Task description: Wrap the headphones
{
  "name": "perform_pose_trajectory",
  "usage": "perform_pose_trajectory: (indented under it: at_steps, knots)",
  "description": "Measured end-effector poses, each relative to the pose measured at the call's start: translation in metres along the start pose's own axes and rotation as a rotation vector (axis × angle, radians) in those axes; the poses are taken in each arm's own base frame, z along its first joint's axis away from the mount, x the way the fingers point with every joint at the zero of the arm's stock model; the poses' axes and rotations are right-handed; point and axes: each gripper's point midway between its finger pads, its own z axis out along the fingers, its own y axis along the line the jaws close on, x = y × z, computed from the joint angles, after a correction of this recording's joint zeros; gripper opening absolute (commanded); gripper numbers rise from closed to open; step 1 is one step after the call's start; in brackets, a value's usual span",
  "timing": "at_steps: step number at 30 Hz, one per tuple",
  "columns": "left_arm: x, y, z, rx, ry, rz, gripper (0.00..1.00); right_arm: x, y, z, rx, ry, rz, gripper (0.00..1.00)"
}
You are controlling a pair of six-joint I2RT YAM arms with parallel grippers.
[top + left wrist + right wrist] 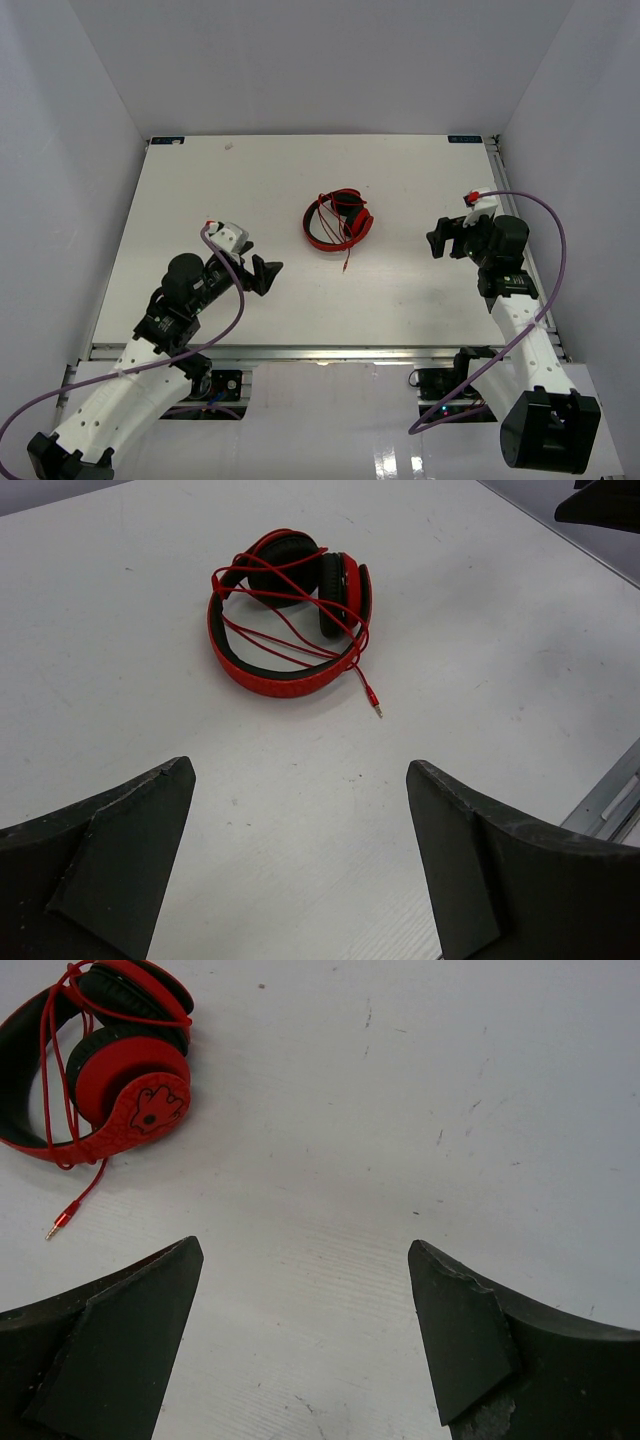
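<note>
The red headphones (338,221) lie flat near the middle of the white table, ear cups folded inside the headband. The thin red cable is looped over the cups and band, and its plug (346,266) trails toward the near side. They also show in the left wrist view (288,620) with the plug (374,703), and at the top left of the right wrist view (105,1065). My left gripper (268,274) is open and empty, left of and nearer than the headphones. My right gripper (437,242) is open and empty, to their right. Neither touches them.
The white table (200,200) stands inside white walls. Its metal front rail (320,350) runs along the near edge. Thick purple robot cables (545,260) loop beside each arm.
</note>
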Motion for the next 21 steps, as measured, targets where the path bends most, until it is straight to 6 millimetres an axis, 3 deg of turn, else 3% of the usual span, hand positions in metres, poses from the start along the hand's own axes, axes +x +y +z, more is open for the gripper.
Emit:
perform_pose_trajectory:
  at_steps: [12, 21]
  knots:
    - [-0.0018, 0.0054, -0.0012, -0.030, -0.009, 0.010, 0.98, -0.0002, 0.0009, -0.0003, -0.009, -0.002, 0.010, 0.90]
    - [0.0078, 0.0072, 0.0020, -0.033, 0.020, 0.012, 0.98, -0.0003, 0.0010, -0.0003, -0.009, -0.002, 0.011, 0.90]
